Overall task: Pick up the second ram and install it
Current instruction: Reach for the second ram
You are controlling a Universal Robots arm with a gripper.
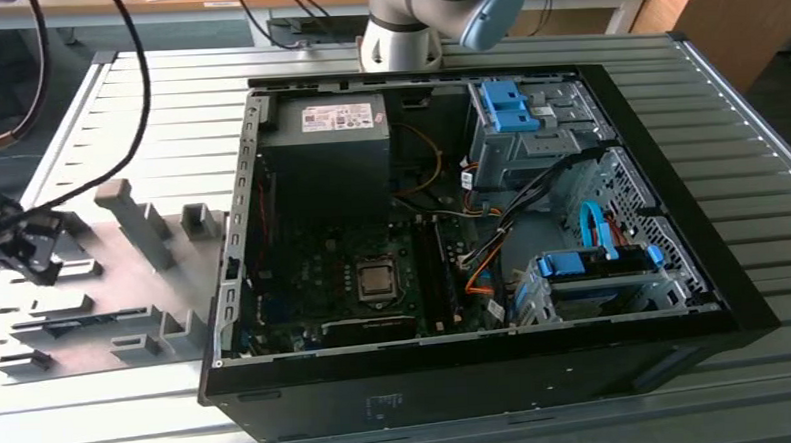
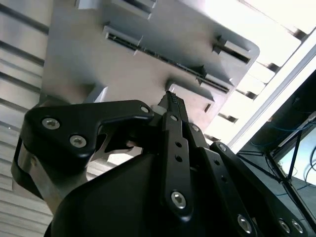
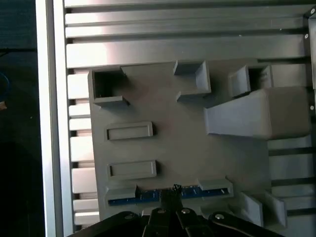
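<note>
First wrist view: my gripper (image 3: 170,191) hangs over the middle of the second ram (image 3: 133,198). The board sits on edge in the grey fixture plate (image 3: 173,148), its length running out either side. The jaws are shut, with nothing between them.

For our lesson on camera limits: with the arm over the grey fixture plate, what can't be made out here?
1. Second ram, first wrist view: a thin blue edge in the fixture plate slot; the tool covers its middle.
2. Tool, exterior view: small and dark at that view's left edge; contact with the ram unclear.
3. Memory slots in the computer case, exterior view: too small and dark to tell what they hold.
</note>
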